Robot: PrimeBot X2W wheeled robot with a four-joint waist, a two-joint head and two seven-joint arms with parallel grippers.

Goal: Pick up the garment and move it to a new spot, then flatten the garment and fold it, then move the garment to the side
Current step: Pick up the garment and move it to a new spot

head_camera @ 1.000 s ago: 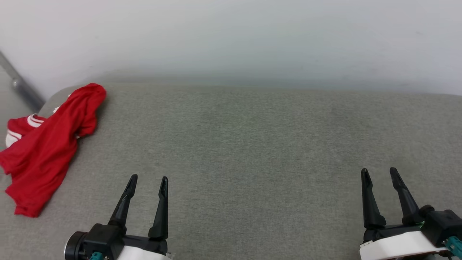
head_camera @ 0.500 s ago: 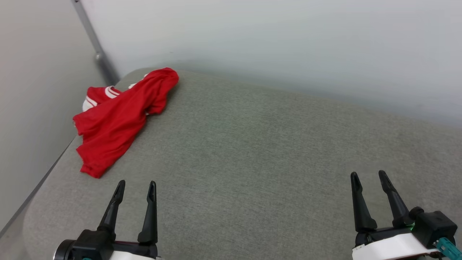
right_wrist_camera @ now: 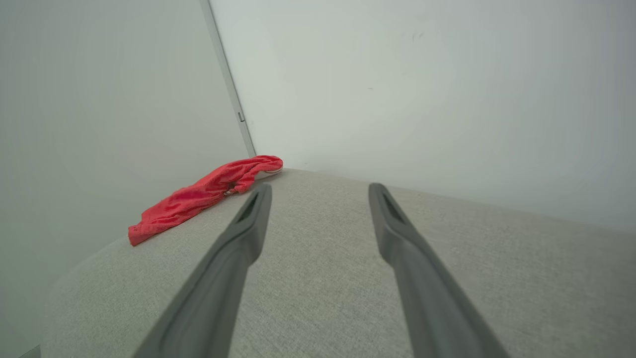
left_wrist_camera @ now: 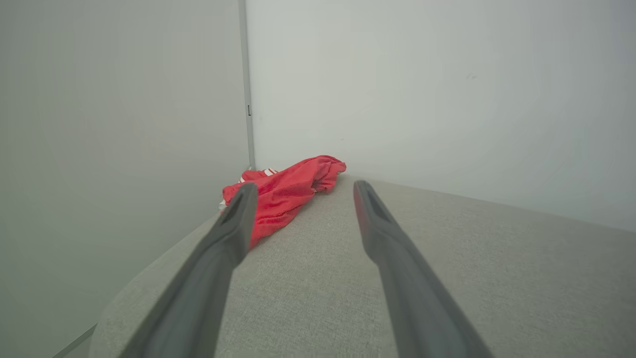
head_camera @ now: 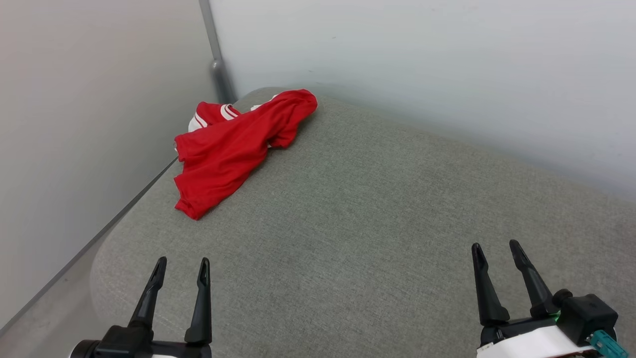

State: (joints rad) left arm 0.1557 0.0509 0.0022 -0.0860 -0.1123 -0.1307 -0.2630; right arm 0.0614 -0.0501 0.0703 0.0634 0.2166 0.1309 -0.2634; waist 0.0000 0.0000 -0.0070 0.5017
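At the far left corner of a grey cushion [head_camera: 377, 223], the shirt [head_camera: 233, 149] lies crumpled in a loose heap. It is bright red, with a bit of white-and-red striped trim showing at its back edge. One end of it reaches toward the rounded left edge of the cushion, and the other bunches up near the back. Close behind it a thin grey post [head_camera: 216, 69] runs up the corner where the left wall [head_camera: 89, 124] meets the back wall [head_camera: 422, 64] (both are pale and plain). The heap lies close to that corner, with the left wall just past the cushion's edge beside it.

The left gripper [head_camera: 182, 261] hovers well above the near left part of the cushion, its two dark fingers spread apart and holding nothing. The right gripper [head_camera: 494, 244] hangs well off at the near right, its fingers likewise apart with nothing between them. Both point up the cushion. A plain stretch of grey weave lies between the left gripper and the shirt. In the left wrist view the shirt sits just past the left fingertip, partly hidden by it.
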